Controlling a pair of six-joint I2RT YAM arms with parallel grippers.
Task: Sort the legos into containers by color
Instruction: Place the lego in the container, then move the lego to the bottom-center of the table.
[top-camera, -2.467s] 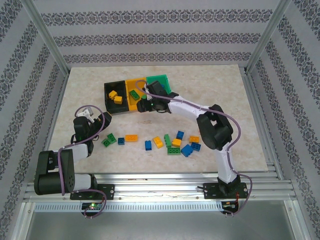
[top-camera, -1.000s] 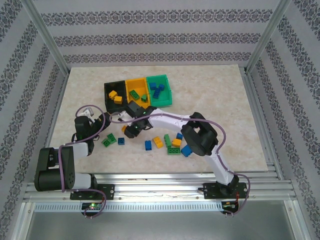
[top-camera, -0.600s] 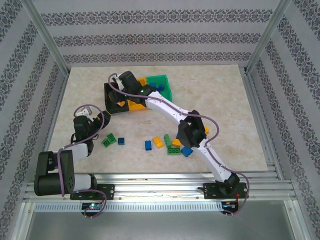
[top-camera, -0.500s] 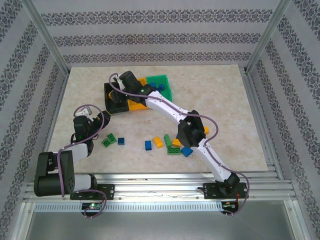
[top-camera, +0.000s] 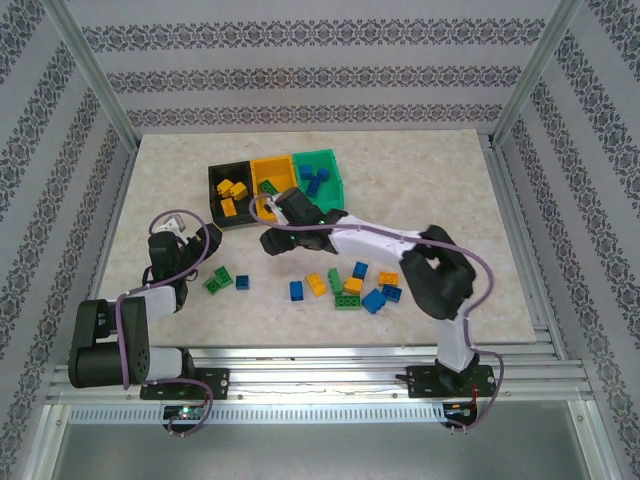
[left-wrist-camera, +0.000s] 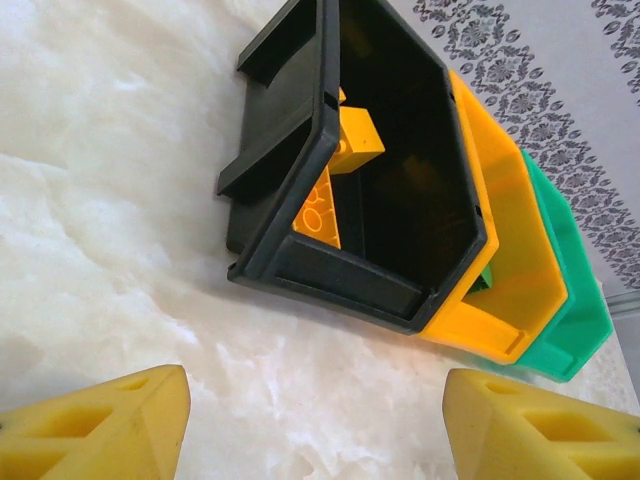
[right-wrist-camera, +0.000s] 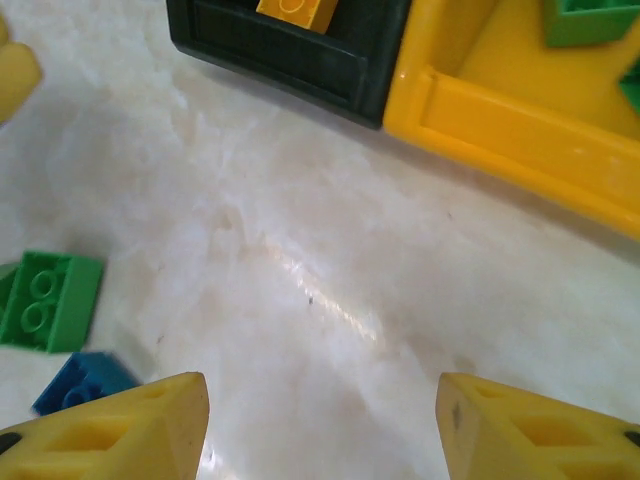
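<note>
Three joined containers stand at the back: black (top-camera: 228, 192), yellow-orange (top-camera: 272, 180) and green (top-camera: 322, 176). The black bin (left-wrist-camera: 400, 200) holds yellow bricks (left-wrist-camera: 350, 140). Blue bricks (top-camera: 312, 178) lie in the green one. A green brick (right-wrist-camera: 590, 20) sits in the yellow bin (right-wrist-camera: 520, 130). Several loose legos (top-camera: 347, 286) in blue, green and yellow lie mid-table. My right gripper (top-camera: 270, 240) (right-wrist-camera: 320, 430) hangs open and empty over bare table, just in front of the black and yellow bins. My left gripper (top-camera: 210, 240) (left-wrist-camera: 320, 430) is open and empty, left of the bins.
A green brick (top-camera: 217, 282) and a blue brick (top-camera: 242, 283) lie apart from the main cluster, near my left arm; the same green (right-wrist-camera: 50, 300) and blue (right-wrist-camera: 80, 380) bricks show in the right wrist view. The metal cage posts border the table's sides.
My right arm took the yellow brick from the table's left-middle, reached over the black bin, and has pulled back with the gripper open. The black bin holds one more yellow brick. Left arm unmoved.
</note>
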